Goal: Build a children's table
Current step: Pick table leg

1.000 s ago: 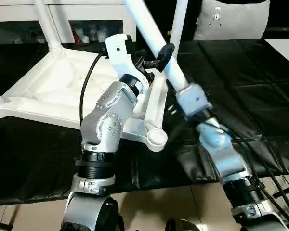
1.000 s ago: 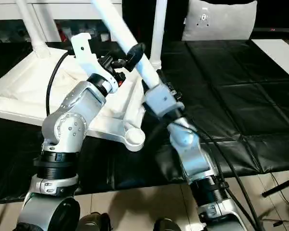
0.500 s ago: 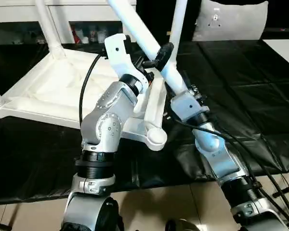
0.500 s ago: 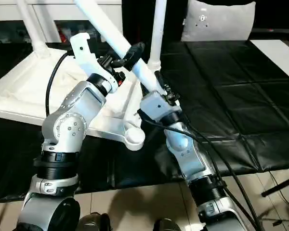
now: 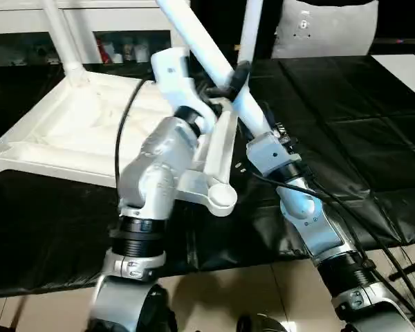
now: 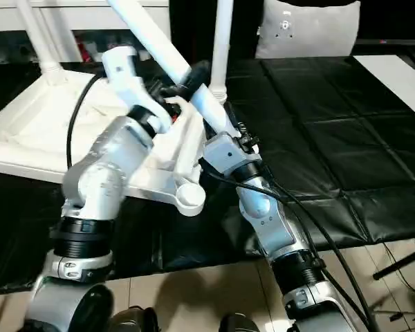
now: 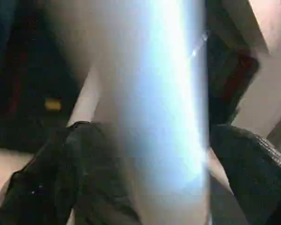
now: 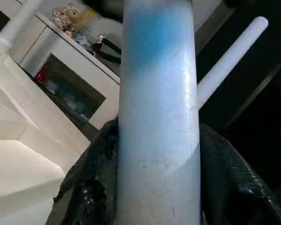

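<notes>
The children's table (image 5: pixel 90 131) lies upside down on the black work surface, ribbed underside up. Two legs (image 5: pixel 62 34) (image 5: pixel 249 28) stand upright in its far sockets. The near corner socket (image 5: pixel 221 197) holds nothing. My right gripper (image 5: pixel 254 124) is shut on a loose white leg (image 5: pixel 200 41), which slants up and to the left over the table's right rim. In the right wrist view the leg (image 8: pixel 157 117) sits tight between both black fingers (image 8: pixel 93 187). My left gripper (image 5: pixel 234 77) is open around the same leg higher up, its fingers (image 7: pixel 61 178) on either side of the tube (image 7: pixel 164 117).
A white cabinet (image 5: pixel 124 21) with small items runs along the back. A pale cushion (image 5: pixel 325 28) and a white panel (image 5: pixel 408 66) lie at the back right. Black cables (image 5: pixel 360 235) trail beside my right forearm. The work surface's front edge (image 5: pixel 214 266) borders bare floor.
My right wrist has turned and shifted left, swinging the held leg's upper end leftward. My left arm is blurred from a small move, its fingers still around the leg.
</notes>
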Robot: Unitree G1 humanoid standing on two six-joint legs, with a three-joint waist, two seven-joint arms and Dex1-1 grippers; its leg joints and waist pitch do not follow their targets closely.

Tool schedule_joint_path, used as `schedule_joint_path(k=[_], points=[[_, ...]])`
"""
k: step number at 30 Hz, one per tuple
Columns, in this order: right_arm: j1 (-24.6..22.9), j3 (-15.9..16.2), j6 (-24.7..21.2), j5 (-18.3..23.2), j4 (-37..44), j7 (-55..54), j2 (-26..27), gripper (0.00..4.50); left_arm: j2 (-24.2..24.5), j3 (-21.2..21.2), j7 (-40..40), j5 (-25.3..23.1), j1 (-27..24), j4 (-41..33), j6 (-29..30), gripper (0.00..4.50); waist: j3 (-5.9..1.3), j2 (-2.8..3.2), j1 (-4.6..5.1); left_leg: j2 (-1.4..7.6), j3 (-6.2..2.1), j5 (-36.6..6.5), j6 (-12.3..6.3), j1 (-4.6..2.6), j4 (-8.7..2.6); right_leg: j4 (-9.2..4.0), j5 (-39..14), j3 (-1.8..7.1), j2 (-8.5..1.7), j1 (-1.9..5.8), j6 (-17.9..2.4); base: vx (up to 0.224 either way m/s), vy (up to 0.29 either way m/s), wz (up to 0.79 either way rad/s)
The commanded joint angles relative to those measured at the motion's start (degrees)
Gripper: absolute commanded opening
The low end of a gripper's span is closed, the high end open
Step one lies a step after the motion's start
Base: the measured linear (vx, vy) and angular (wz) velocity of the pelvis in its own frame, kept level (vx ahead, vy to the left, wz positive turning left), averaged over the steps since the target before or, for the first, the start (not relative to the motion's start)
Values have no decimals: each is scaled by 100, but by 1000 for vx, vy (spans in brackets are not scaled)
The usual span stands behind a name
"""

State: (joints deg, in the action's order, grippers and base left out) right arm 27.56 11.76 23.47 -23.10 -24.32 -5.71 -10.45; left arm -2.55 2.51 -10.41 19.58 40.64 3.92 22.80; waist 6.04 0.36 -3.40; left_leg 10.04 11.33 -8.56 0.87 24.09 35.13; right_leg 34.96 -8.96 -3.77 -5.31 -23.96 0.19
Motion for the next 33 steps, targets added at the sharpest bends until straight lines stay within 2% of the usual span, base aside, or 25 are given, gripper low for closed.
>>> schedule_joint_path(k=[1,3,6,12,15,26,28,30,32,33], points=[[99,-25,139,41,-32,-35,-17,186,117,265,-204,-387,-99,121,-222,416,-620,-58,-5,234,-154,-1630,-205,-196,-390,-425,-1559,204,-241,259,-719,0,0,0],[105,-21,168,43,-50,-37,-11,186,191,332,-201,-526,-151,143,-359,416,-626,-47,2,236,-145,-1619,-124,-203,-387,-412,-1430,213,-245,272,-811,0,0,0],[102,-21,180,50,-50,-33,-9,186,280,461,-203,-725,-185,159,-537,416,-630,-50,-2,239,-142,-1558,-146,-198,-385,-396,-1268,220,-245,274,-874,0,0,0],[98,-12,210,63,-60,-7,-8,186,549,749,-153,-1335,-226,407,-1186,416,-625,-41,0,246,-151,-1682,-104,-212,-396,-403,-1395,219,-245,262,-861,0,0,0],[104,-14,218,65,-73,-7,-6,186,557,749,-138,-1363,-231,439,-1243,416,-628,-41,0,240,-146,-1721,-65,-213,-394,-397,-1408,222,-254,264,-881,0,0,0],[135,-13,254,82,-128,37,-9,186,790,809,29,-1977,-129,773,-1893,416,-626,-40,1,243,-154,-1777,-86,-216,-398,-406,-1464,220,-256,249,-880,0,0,0],[134,-12,256,85,-126,45,-14,186,801,815,-19,-1975,-120,818,-1918,398,-623,-39,1,246,-151,-1756,-82,-213,-401,-389,-1391,222,-253,250,-910,0,0,0],[133,-12,258,87,-126,51,-17,186,698,696,-71,-1760,-122,826,-1843,389,-626,-41,0,243,-147,-1714,-91,-209,-396,-388,-1346,225,-258,255,-928,0,0,0],[120,-16,265,96,-124,67,-32,186,20,-147,-227,-260,-105,690,-1107,375,-609,-71,1,222,-109,-1732,-60,-212,-370,-388,-1455,224,-280,263,-1032,0,0,0],[119,-19,264,102,-124,71,-33,186,-2,-155,-341,-165,-97,675,-1139,375,-617,-85,-14,216,-120,-1698,-88,-198,-368,-413,-1510,213,-286,269,-1066,0,0,0]])
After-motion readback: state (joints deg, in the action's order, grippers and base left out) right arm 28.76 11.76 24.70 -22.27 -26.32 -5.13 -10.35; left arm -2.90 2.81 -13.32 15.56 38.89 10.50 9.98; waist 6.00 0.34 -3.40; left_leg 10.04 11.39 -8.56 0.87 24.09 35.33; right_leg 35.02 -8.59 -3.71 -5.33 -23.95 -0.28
